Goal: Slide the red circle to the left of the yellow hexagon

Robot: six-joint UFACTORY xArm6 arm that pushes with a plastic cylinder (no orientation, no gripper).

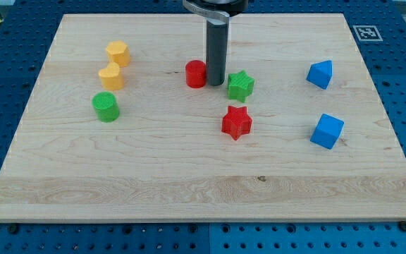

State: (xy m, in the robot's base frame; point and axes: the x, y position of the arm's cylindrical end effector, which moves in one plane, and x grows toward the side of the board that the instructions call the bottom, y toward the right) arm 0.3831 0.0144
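The red circle lies on the wooden board near the view's top centre. My tip stands right at its right side, touching or nearly touching it, between it and the green star. The yellow hexagon lies far to the view's left, near the top left. A second yellow block, more heart-like in shape, sits just below the hexagon.
A green circle lies below the yellow blocks. A red star lies below the green star. Two blue blocks lie at the view's right. The wooden board ends in blue perforated table on all sides.
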